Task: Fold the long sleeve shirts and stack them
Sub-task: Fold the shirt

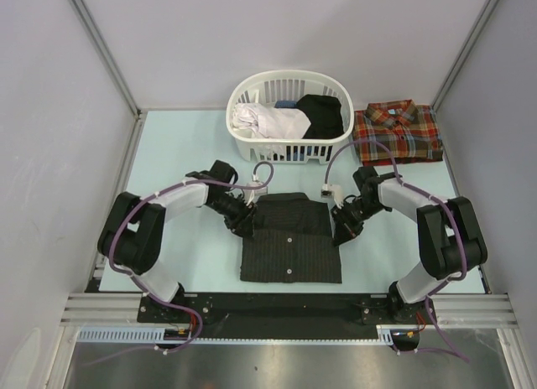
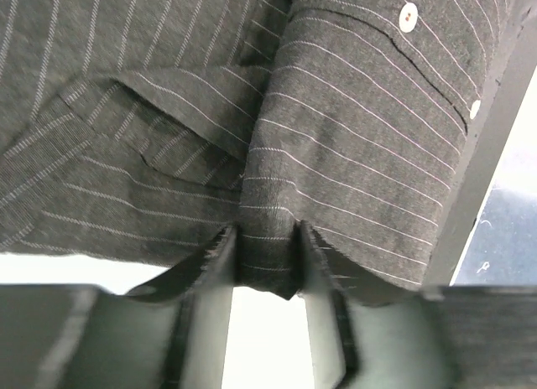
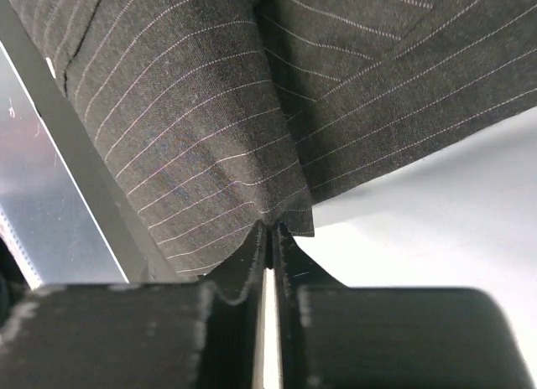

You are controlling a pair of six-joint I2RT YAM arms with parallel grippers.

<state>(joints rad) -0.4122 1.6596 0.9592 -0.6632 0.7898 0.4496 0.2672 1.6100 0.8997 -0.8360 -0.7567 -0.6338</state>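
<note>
The black pinstriped long sleeve shirt (image 1: pixel 291 248) lies partly folded on the table between the two arms, buttons up. My left gripper (image 1: pixel 243 224) is at its left edge, and in the left wrist view a fold of the striped cloth (image 2: pixel 352 129) sits between my left gripper's (image 2: pixel 267 238) closing fingers. My right gripper (image 1: pixel 342 231) is at the shirt's right edge. In the right wrist view my right gripper (image 3: pixel 273 230) stands nearly together on the hem of the cloth (image 3: pixel 193 129). The plaid shirt (image 1: pixel 397 133) lies folded at the back right.
A white laundry basket (image 1: pixel 289 157) with white, blue and black clothes stands at the back centre, just behind the black shirt. Grey walls close in the table on the left, right and back. A metal rail (image 1: pixel 285 305) runs along the near edge.
</note>
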